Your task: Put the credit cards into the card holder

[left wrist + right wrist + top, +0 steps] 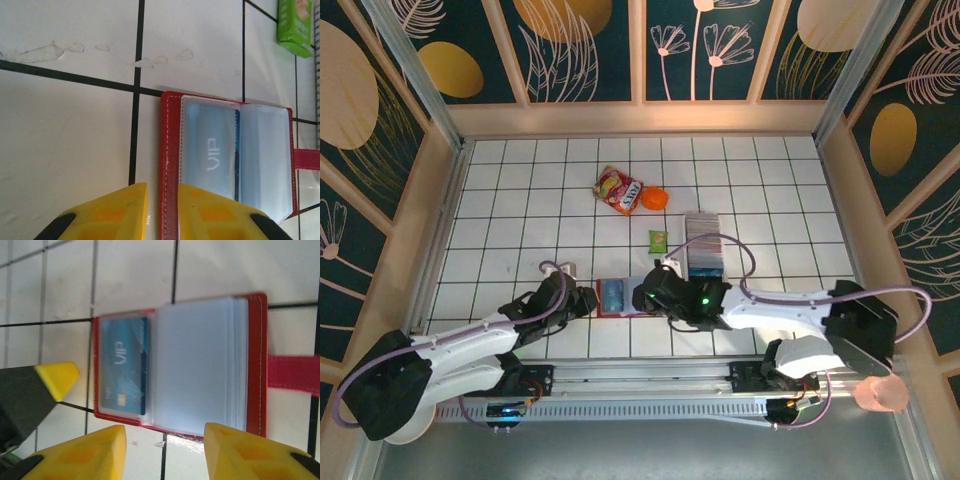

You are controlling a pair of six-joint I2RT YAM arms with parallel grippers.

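The card holder (617,297) lies open and flat on the tiled table (520,200), near the near edge and between the two arms. Its clear inner pockets face up and its red snap tab (306,159) sticks out sideways. One pocket holds a blue card (212,150) printed VIP; the pocket beside it looks empty.

The left gripper (162,212) is at the holder's left end. Its yellow fingers (120,212) are parted by a narrow gap, and the red cover edge runs through the gap with a sliver of tile showing beside it, so they are not pinching it. The right gripper (165,452) is at the right end, its fingers (250,452) part open above one long edge, gripping nothing.

Farther back and to the right, a long white tray (686,245) holds a row of credit cards (704,240). A small green packet (658,240) lies just left of the tray.
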